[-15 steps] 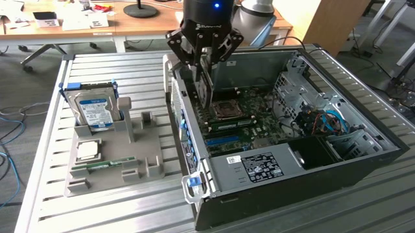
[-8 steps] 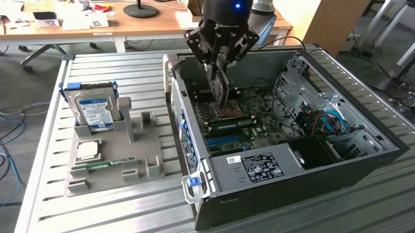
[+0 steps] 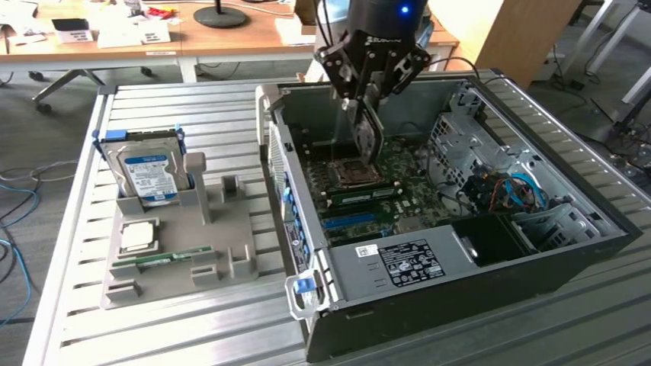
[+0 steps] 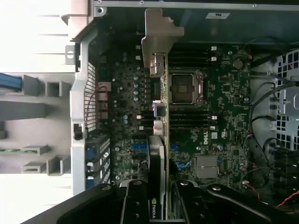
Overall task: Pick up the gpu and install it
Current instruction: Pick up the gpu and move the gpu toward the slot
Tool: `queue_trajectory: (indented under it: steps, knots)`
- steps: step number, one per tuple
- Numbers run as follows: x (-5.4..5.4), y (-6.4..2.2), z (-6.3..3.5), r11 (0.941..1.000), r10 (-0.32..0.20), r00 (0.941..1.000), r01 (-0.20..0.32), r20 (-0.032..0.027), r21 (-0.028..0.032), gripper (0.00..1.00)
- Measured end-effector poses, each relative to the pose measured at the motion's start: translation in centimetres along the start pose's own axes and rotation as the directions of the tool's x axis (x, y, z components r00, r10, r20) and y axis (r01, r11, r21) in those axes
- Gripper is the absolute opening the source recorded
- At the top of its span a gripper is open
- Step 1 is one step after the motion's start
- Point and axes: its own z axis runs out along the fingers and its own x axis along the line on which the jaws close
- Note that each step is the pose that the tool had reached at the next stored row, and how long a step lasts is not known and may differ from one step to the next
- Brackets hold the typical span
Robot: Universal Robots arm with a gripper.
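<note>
My gripper (image 3: 364, 95) hangs over the open computer case (image 3: 428, 263), shut on the gpu (image 3: 368, 141). The card hangs edge-on below the fingers, above the motherboard (image 3: 379, 191) and clear of it. In the wrist view the gpu (image 4: 157, 154) runs as a thin edge away from the gripper (image 4: 159, 203), its black cooler with an NVIDIA mark between the fingers and its silver end bracket (image 4: 158, 37) at the far end. It hovers beside the CPU socket (image 4: 187, 86). The blue expansion slot runs crosswise under the card.
A grey holder tray (image 3: 173, 267) at the exterior view's left carries a hard drive (image 3: 148, 171) standing upright, a RAM stick (image 3: 163, 261) and a CPU chip (image 3: 139, 235). Drive cages and cables (image 3: 514, 191) fill the case's right side. A desk (image 3: 152, 38) stands behind.
</note>
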Motion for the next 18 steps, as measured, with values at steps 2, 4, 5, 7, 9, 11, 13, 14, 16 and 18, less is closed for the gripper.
queue_trajectory:
  steps: [2,4,5,7,9,11,13,14,16,18]
  knots:
    - [-0.7,0.02,0.02,1.0000,0.000,1.0000,0.000,0.0000,-0.0002,0.27]
    - [-1.4,0.03,0.04,1.0000,0.000,1.0000,0.000,0.0001,-0.0001,0.27]
    - [-1.8,0.04,0.05,1.0000,0.000,1.0000,0.000,0.0000,-0.0002,0.27]
    - [-2.4,0.06,0.06,1.0000,0.000,1.0000,0.000,0.0000,-0.0003,0.27]
    - [-3.1,0.07,0.08,1.0000,0.000,1.0000,0.000,0.0000,-0.0003,0.27]
    - [-3.8,0.09,0.10,1.0000,0.000,1.0000,0.000,0.0000,-0.0003,0.27]
    - [-4.5,0.11,0.11,1.0000,0.000,1.0000,0.000,0.0001,-0.0003,0.27]
    - [-4.9,0.12,0.12,1.0000,0.000,1.0000,0.000,0.0000,-0.0003,0.27]
    - [-5.8,0.14,0.14,1.0000,0.000,1.0000,0.000,0.0000,-0.0003,0.27]
    - [-6.7,0.16,0.17,1.0000,0.000,1.0000,0.000,0.0000,-0.0004,0.27]
